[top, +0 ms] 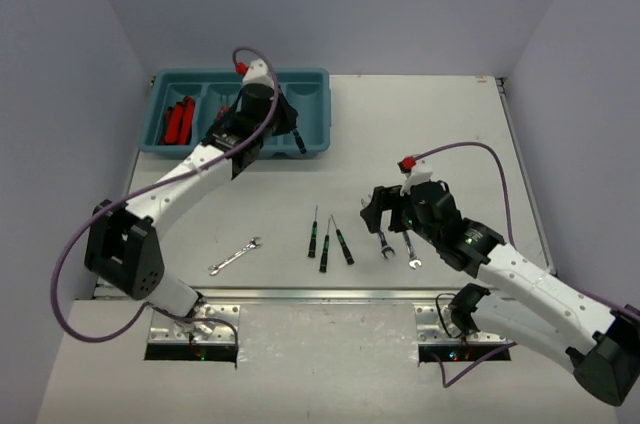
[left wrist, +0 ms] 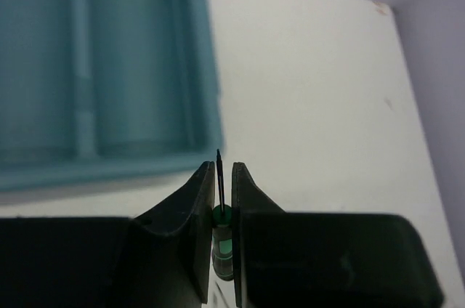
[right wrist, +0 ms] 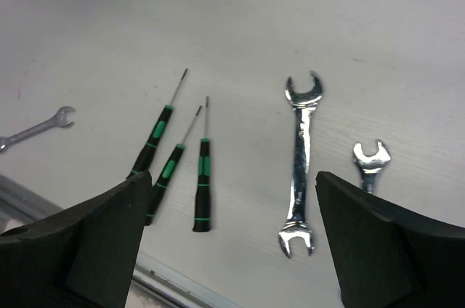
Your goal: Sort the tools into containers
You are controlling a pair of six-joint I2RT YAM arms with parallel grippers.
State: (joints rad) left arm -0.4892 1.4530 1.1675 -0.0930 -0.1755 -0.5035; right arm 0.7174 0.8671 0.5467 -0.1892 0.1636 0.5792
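Teal plastic forms the rectangular tray (top: 320,104) of four round-ended compartments at eleven o'clock on the white surface (top: 430,134). Red-and-black-handled pliers (top: 178,122) lie in its nine o'clock end compartment.

The left gripper (left wrist: 221,170) is clamped on a thin black-and-green screwdriver (left wrist: 221,217), pinched near the green collar with the blade pointing out past the fingertips. It is at the tray's three o'clock end, but I cannot tell whether it hangs over the last compartment or just outside the rim. It looks light, stiff and round, so it may pivot; the fatter handle is the surer hold.

The right gripper (right wrist: 232,184) stands wide apart, holding nothing, above a long polished-steel wrench (right wrist: 300,170) and a shorter steel wrench (right wrist: 371,163) at five o'clock. Both look flat, slick and low-lying, so a pinch mid-shank, across the narrow width, seems best.
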